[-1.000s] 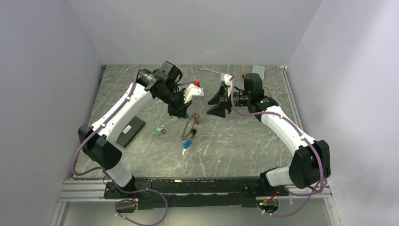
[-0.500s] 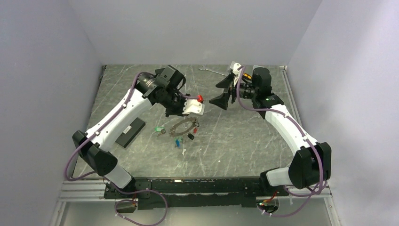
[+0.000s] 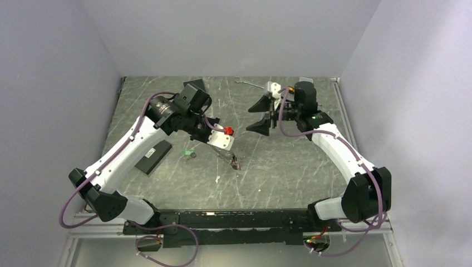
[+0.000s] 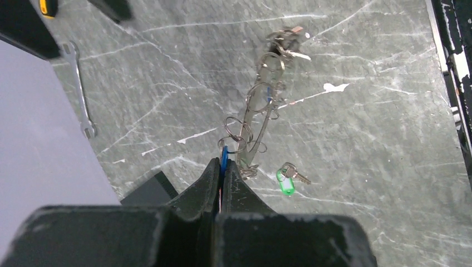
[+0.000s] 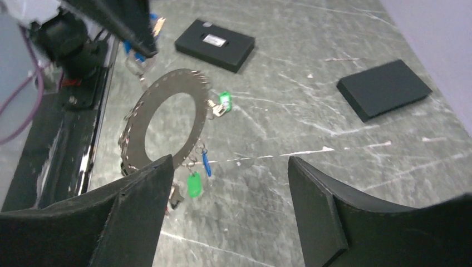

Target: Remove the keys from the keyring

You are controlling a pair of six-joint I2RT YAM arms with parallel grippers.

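My left gripper (image 3: 227,149) is shut on a blue key tag (image 4: 224,157) and holds the keyring (image 3: 235,162) up off the table by it. In the left wrist view the grey ring (image 4: 260,111) hangs edge-on below the shut jaws (image 4: 221,164), with several keys on small wire loops. The right wrist view shows the ring (image 5: 178,83) face-on with a green tag (image 5: 194,183) and a blue tag (image 5: 206,164) dangling. One green-tagged key (image 3: 189,154) lies loose on the table. My right gripper (image 3: 261,114) is open and empty, up in the air to the right of the ring.
A black box (image 3: 153,156) lies left of the loose key, and another (image 3: 195,84) sits at the back behind my left arm. A wrench (image 3: 247,82) lies by the back wall. The arm rail (image 3: 222,217) runs along the near edge.
My left gripper has risen a little and turned with the ring, which lay flatter half a second ago and now hangs edge-on. The right gripper has opened wider.
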